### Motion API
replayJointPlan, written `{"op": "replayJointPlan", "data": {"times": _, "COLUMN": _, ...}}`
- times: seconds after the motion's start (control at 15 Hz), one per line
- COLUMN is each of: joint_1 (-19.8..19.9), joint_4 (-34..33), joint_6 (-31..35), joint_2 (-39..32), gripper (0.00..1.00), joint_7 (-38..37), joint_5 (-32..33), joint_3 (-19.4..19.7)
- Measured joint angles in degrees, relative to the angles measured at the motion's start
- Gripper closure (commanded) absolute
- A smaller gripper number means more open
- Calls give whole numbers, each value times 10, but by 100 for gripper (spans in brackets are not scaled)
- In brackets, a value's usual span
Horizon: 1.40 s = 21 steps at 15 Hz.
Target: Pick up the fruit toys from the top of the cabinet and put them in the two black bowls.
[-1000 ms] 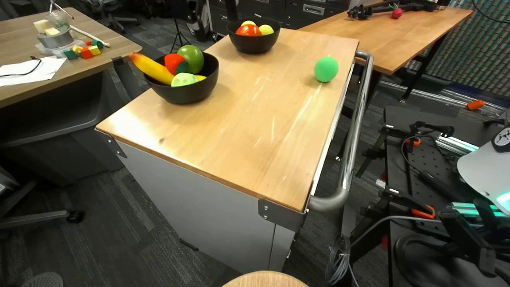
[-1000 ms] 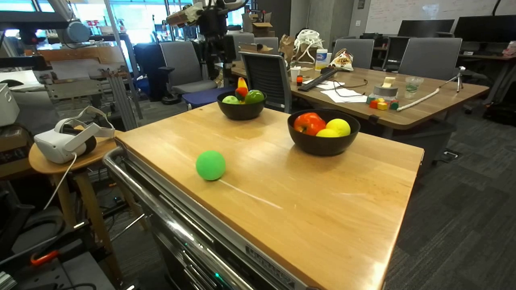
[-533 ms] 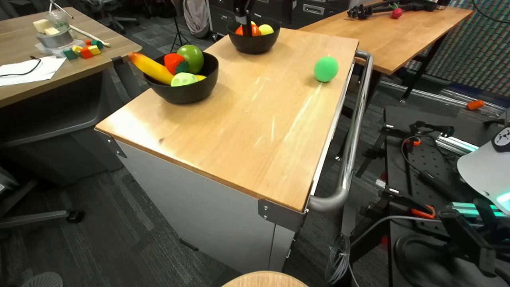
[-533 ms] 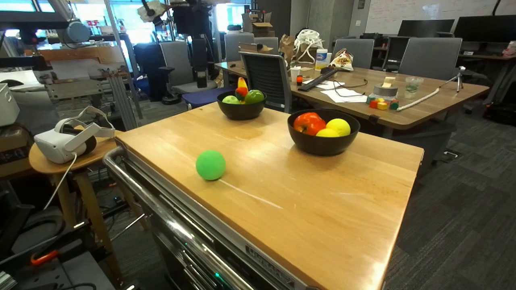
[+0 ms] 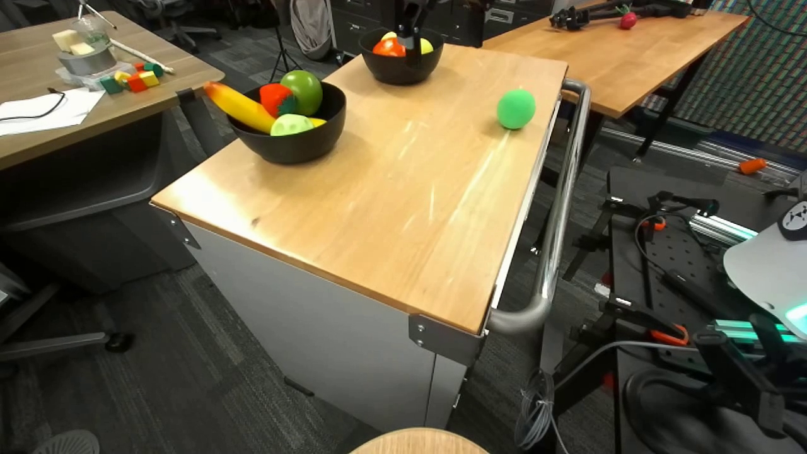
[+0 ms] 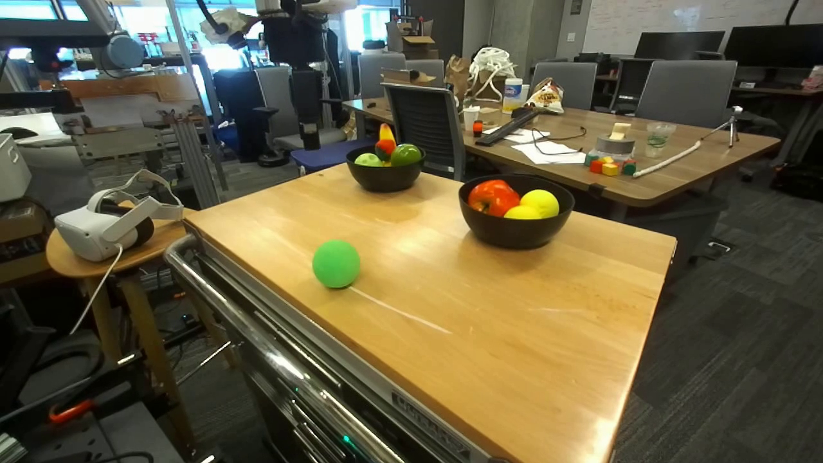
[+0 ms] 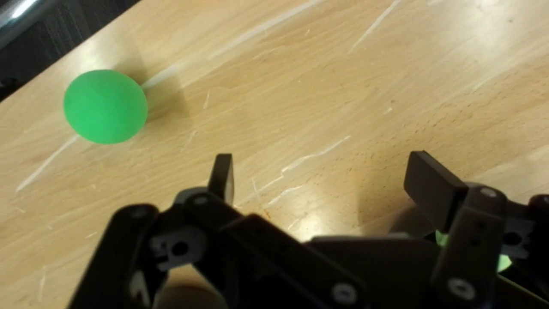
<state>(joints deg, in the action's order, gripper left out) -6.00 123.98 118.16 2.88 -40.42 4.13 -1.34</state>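
Observation:
A plain green ball (image 5: 516, 109) rests on the wooden cabinet top (image 5: 378, 208) near the handle edge; it also shows in the wrist view (image 7: 105, 106) at upper left. One black bowl (image 5: 296, 146) holds a banana, a strawberry, a green apple and a pale green piece. The other black bowl (image 6: 517, 233) holds a red apple (image 6: 492, 197) and yellow fruit (image 6: 539, 203). My gripper (image 7: 321, 171) is open and empty above the cabinet top, with the ball ahead and left of its fingers in the wrist view. In an exterior view the gripper (image 5: 412, 47) overlaps the red-apple bowl.
A metal handle bar (image 5: 567, 208) runs along the cabinet edge beside the ball. A wooden table (image 6: 701, 148) with blocks, tape and papers stands beyond the bowls. A stool (image 6: 71, 257) with a white headset stands near a cabinet corner.
My gripper has come down and moved sideways, rightward over the red-apple bowl in an exterior view and leftward in another. The ball, bowls and fruit have not moved.

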Motion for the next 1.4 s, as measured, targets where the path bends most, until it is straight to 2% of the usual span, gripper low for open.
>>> {"op": "replayJointPlan", "data": {"times": 0.27, "joint_1": 30, "joint_4": 48, "joint_6": -7, "joint_2": 7, "gripper": 0, "joint_7": -7, "joint_5": 8, "joint_3": 6}}
{"op": "replayJointPlan", "data": {"times": 0.67, "joint_1": 89, "joint_4": 123, "joint_6": -7, "joint_2": 45, "gripper": 0, "joint_7": -11, "joint_5": 5, "joint_3": 38}}
{"op": "replayJointPlan", "data": {"times": 0.93, "joint_1": 109, "joint_4": 137, "joint_6": -6, "joint_2": 48, "gripper": 0, "joint_7": -10, "joint_5": -19, "joint_3": 51}}
{"op": "replayJointPlan", "data": {"times": 1.33, "joint_1": 117, "joint_4": 138, "joint_6": -2, "joint_2": 16, "gripper": 1, "joint_7": -8, "joint_5": -60, "joint_3": 63}}
{"op": "replayJointPlan", "data": {"times": 1.4, "joint_1": 119, "joint_4": 138, "joint_6": 0, "joint_2": 8, "gripper": 25, "joint_7": -8, "joint_5": -64, "joint_3": 65}}
